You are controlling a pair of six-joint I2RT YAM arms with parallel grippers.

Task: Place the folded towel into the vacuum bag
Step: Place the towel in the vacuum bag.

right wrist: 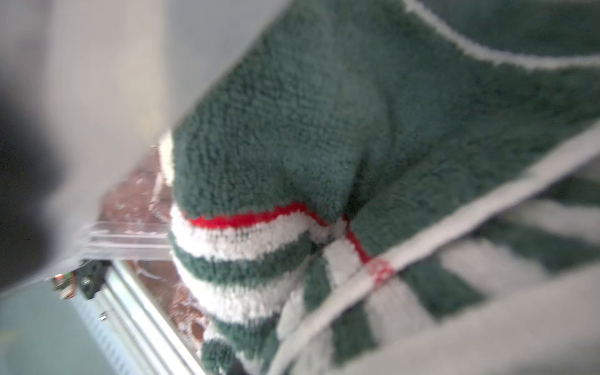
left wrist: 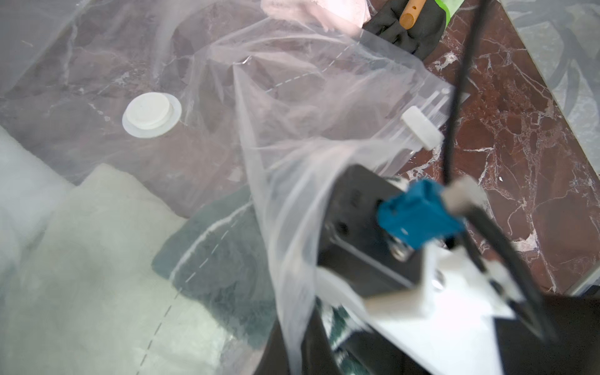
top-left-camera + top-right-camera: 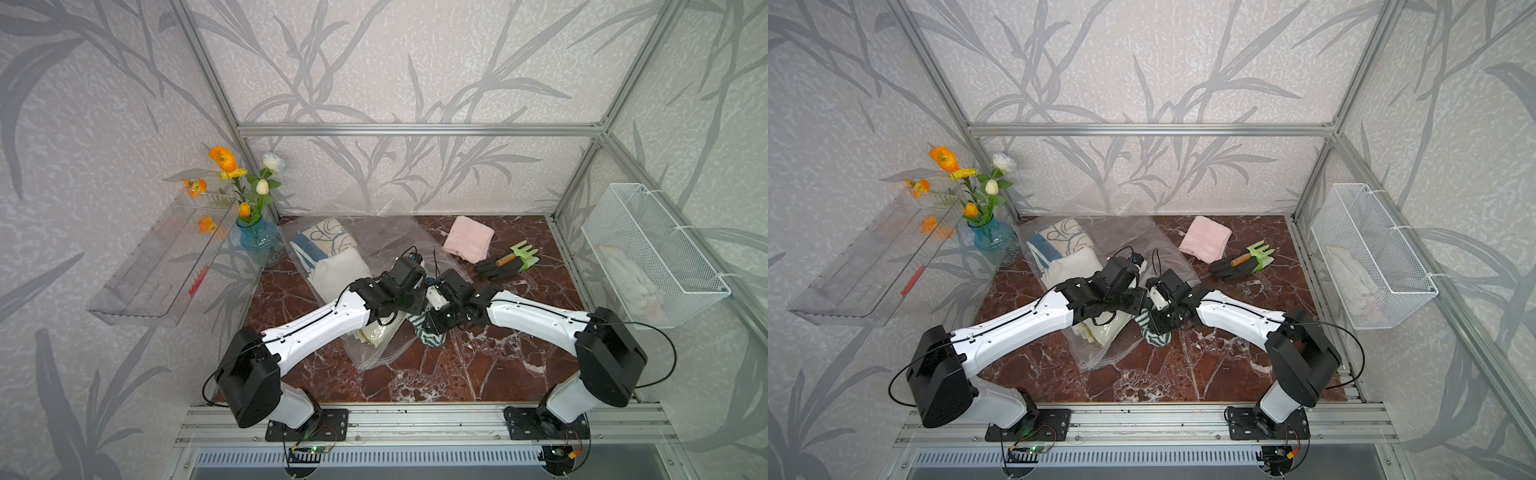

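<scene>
While I reach inward from both sides, low over the worktop [image 3: 478, 365], my left end effector [image 3: 411, 301] is pressed together on the lifted film of the bag [image 3: 374, 241], and my right end effector [image 3: 434, 322] pinches the striped towel [image 3: 430, 336] at its mouth.

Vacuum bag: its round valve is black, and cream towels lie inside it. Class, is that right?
No. The round valve on the vacuum bag is white, not black, as the left wrist view shows. The cream towels do lie inside it.
</scene>
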